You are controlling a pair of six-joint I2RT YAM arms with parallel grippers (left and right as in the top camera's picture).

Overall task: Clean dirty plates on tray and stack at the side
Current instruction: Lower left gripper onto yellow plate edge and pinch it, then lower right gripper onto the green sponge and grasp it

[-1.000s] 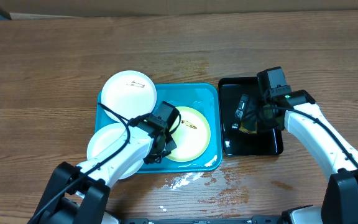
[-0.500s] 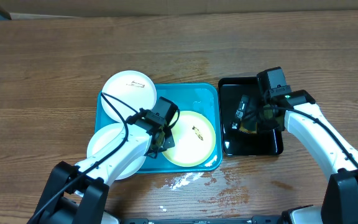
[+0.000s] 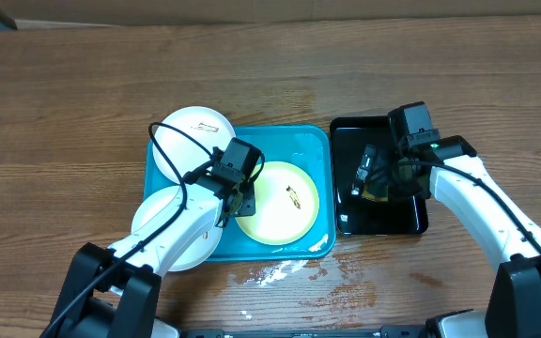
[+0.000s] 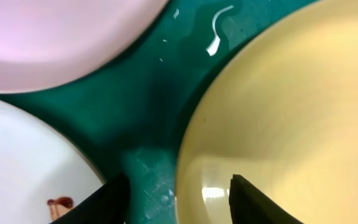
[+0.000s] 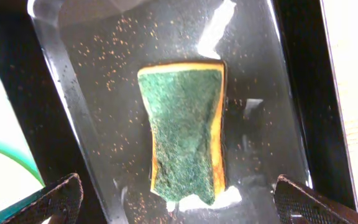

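A pale yellow-green plate (image 3: 280, 202) with a dark smudge lies in the turquoise tray (image 3: 294, 145). My left gripper (image 3: 241, 197) hovers at its left rim. In the left wrist view the gripper (image 4: 179, 202) is open, its jaws standing either side of the rim of the plate (image 4: 291, 112) without touching it. One white plate (image 3: 193, 139) overlaps the tray's far left corner. A second white plate (image 3: 162, 230), smudged, overlaps the near left corner. My right gripper (image 5: 179, 208) is open above a green and yellow sponge (image 5: 185, 130).
The sponge lies in a wet, speckled, glossy black tray (image 3: 411, 216) right of the turquoise tray. White foam and wet spots (image 3: 275, 274) mark the wooden table in front of the tray. A cardboard edge runs along the far side.
The left jaws have opened and let go of the yellow-green plate's rim; the gripper has drawn back toward the far left, and the plate has settled slightly left. The right arm has not moved.
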